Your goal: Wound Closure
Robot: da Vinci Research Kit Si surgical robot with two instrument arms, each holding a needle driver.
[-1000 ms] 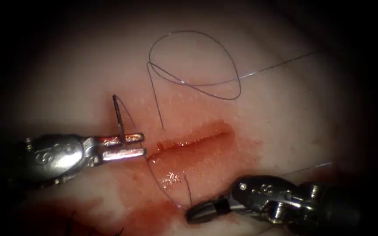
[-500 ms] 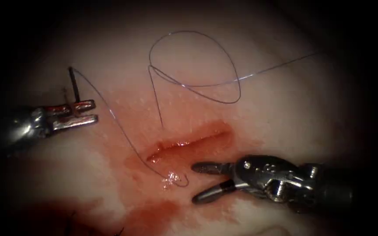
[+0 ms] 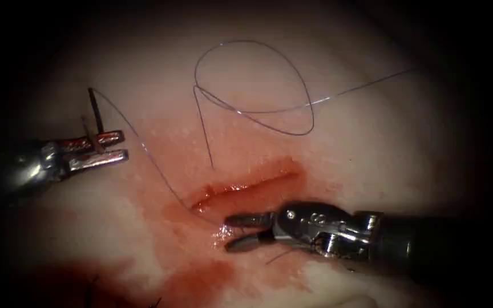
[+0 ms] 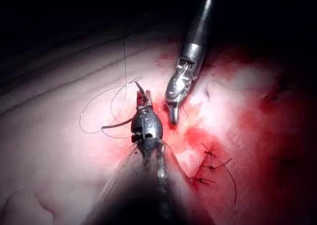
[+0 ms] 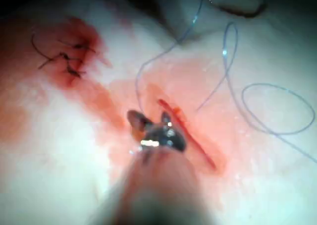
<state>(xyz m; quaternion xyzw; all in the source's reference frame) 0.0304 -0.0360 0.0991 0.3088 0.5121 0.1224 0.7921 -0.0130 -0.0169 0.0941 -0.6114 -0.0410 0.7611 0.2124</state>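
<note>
My left tool (image 3: 124, 145) is left of the cut (image 3: 249, 185), jaws shut on the curved needle (image 3: 95, 113) at about mid-curve. The needle is out of the tissue, its thread end standing above the jaws. The thread (image 3: 155, 168) runs from there down to the cut's left end. My right tool (image 3: 228, 232) lies just below the cut with its jaws a little apart, holding nothing, its tips by the wet spot where the thread leaves the tissue. The left wrist view has the left tool (image 4: 143, 95) with the right tool (image 4: 174, 117) beside it. The right tool (image 5: 148, 121) sits beside the cut (image 5: 190, 136).
Slack thread lies in a wide loop (image 3: 292, 68) on the tissue above the cut. Red fluid (image 3: 189, 279) pools below and left of it. Earlier stitches with cut ends (image 4: 205, 165) sit further along the wound, also as stitches (image 5: 64, 59).
The left tool carried the needle up and left, away from the cut, pulling thread through. The right tool opened, moved up and left to the cut, and its jaws have since narrowed.
</note>
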